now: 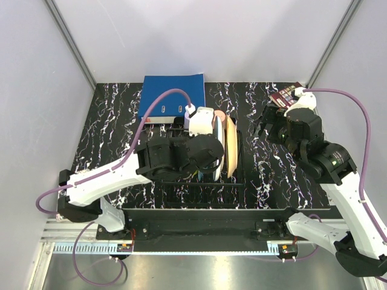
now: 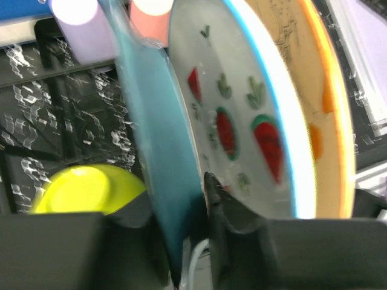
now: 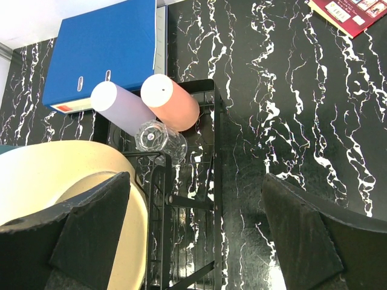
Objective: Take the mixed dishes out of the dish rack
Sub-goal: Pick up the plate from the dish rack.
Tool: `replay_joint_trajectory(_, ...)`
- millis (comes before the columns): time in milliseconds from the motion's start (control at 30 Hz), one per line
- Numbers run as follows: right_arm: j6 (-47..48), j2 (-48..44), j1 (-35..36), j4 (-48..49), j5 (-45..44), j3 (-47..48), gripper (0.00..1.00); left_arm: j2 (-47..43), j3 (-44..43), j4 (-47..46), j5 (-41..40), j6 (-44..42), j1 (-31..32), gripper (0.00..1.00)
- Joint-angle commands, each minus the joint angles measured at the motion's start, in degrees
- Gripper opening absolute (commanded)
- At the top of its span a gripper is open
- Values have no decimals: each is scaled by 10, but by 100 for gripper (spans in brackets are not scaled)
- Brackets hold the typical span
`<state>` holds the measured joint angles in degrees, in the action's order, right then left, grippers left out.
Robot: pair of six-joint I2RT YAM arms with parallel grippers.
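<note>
The black wire dish rack (image 1: 240, 164) stands at the table's middle. Plates stand upright in it: a teal plate (image 2: 160, 139), a white watermelon-print plate (image 2: 236, 121) and a peach plate (image 2: 314, 90). My left gripper (image 1: 207, 144) reaches down over them, and its fingers (image 2: 219, 208) are closed on the teal plate's rim. A yellow bowl (image 2: 84, 188) lies in the rack to the left. A lilac cup (image 3: 121, 106), a salmon-pink cup (image 3: 170, 103) and a clear glass (image 3: 158, 138) lie at the rack's far end. My right gripper (image 3: 196, 241) is open and empty to the right of the rack.
A blue binder (image 1: 172, 93) lies flat behind the rack. A dark red booklet (image 1: 284, 96) lies at the back right. Bare black marbled table (image 3: 290, 121) lies to the right of the rack. White walls enclose the table on three sides.
</note>
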<state>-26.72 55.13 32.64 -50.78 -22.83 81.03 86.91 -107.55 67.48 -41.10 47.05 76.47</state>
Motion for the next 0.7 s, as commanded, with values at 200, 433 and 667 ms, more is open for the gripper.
replay_joint_trajectory(200, 16, -8, 5, 16, 11, 2, 98, -42, -5, -3, -7, -3, 0, 0)
replay_joint_trajectory(433, 25, -6, 4, 16, 16, 16, 98, -28, -115, 31, -25, -57, -1, 0)
replay_joint_trajectory(667, 32, -6, 4, 15, 19, 30, 98, -17, -223, 42, -38, -97, 0, 0)
